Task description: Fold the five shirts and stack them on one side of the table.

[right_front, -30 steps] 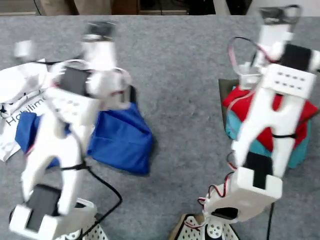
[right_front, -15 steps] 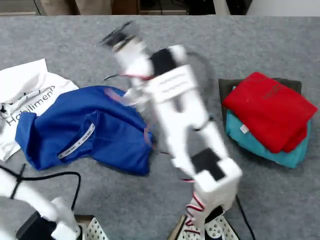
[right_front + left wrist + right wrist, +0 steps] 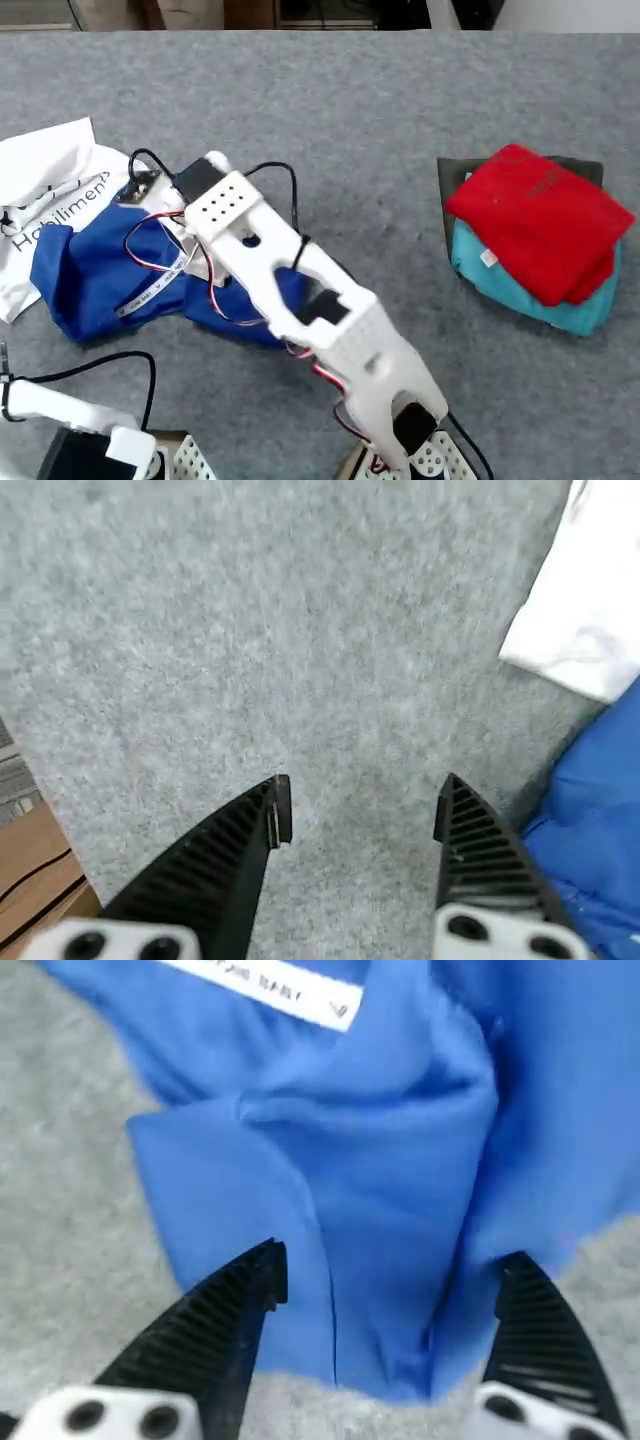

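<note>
Lying bunched beneath the parted right jaws: blue shirt [image 3: 400, 1160].

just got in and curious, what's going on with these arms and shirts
Two robot arms are working through a pile of shirts. The right gripper hangs over a crumpled blue shirt with its fingers open, not gripping it. The left gripper is open over bare table, near a white shirt. On the table's other side, a folded red shirt lies on a teal shirt.
</note>
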`<state>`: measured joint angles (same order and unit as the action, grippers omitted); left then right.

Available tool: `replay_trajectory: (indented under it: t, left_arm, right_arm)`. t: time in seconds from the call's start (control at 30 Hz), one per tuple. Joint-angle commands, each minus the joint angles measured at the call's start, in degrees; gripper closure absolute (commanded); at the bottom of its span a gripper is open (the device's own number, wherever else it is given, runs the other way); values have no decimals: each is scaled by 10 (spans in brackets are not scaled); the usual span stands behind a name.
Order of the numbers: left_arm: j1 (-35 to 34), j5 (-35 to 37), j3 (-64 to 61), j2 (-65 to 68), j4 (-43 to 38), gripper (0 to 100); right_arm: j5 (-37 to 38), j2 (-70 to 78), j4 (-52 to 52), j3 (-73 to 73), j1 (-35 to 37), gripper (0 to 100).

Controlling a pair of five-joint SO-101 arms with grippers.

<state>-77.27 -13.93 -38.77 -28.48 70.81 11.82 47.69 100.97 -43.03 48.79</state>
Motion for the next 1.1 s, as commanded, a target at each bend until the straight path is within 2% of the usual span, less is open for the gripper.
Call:
replay_trajectory:
  t: [0.0, 0.2, 0.27, 0.5, 0.67, 0.87, 0.93, 1.07]
  left_arm:
    - [-4, -4, -2, -18, -5, 757]
    - [-3, -4, -2, -15, -7, 757]
    - [-3, -4, -2, -14, -7, 757]
    - [-4, -4, -3, -13, -7, 757]
    - [-3, -3, -3, -13, -8, 757]
    - [-2, -2, -2, -13, -8, 757]
    - [-2, -2, -2, -13, -13, 757]
    - [-6, -2, -11, -13, -61, 757]
  right_arm:
    - [1, 67, 3, -72, -18, 691]
    - [-14, 105, 13, -158, -54, 998]
    - [-25, 104, 14, -167, -73, 966]
    - [-27, 37, 15, -109, -142, 994]
    - [-19, -96, 14, 49, -205, 994]
    - [85, -246, 11, 277, -284, 991]
    - [105, -284, 10, 327, -307, 959]
    - [140, -341, 10, 380, -333, 793]
